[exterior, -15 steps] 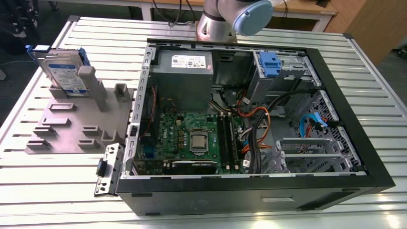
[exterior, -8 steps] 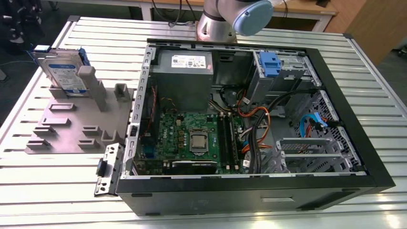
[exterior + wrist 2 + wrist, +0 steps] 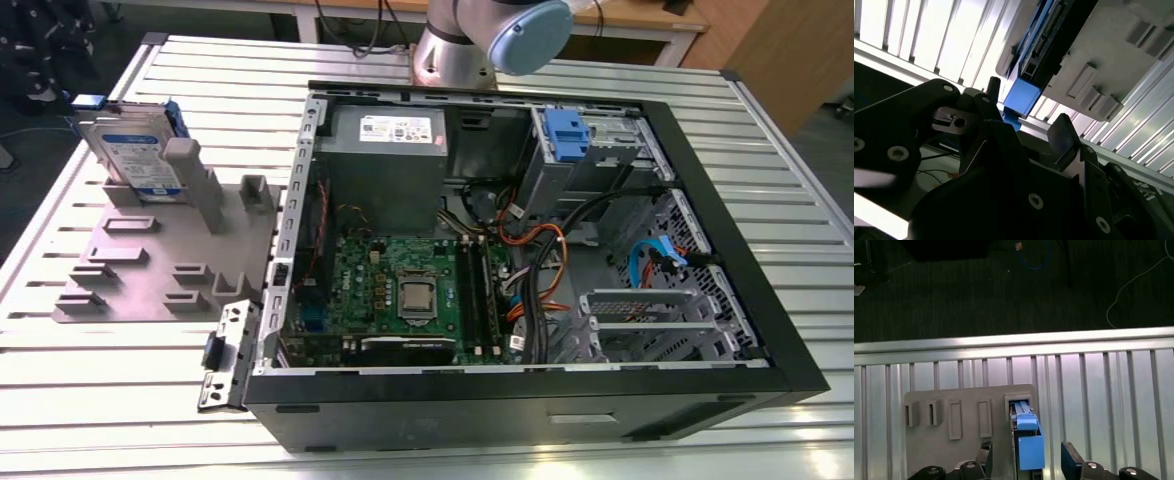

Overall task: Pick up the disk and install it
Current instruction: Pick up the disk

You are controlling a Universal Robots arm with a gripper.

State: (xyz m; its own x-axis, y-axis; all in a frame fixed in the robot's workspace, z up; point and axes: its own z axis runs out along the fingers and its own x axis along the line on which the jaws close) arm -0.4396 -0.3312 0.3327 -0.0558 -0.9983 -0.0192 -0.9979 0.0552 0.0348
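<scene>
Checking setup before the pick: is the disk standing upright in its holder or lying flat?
Upright: in the exterior view the disk stands on edge in the grey holder, outside the computer case.

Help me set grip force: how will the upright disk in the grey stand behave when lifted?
Probably stiff: the disk is a flat metal slab in a blue frame. Likely heavy for its size. Standing on edge in the grey stand, it may tip if nudged sideways.

Lab: slatted aluminium bench [image 3: 120, 400], opened computer case [image 3: 534, 400]
</scene>
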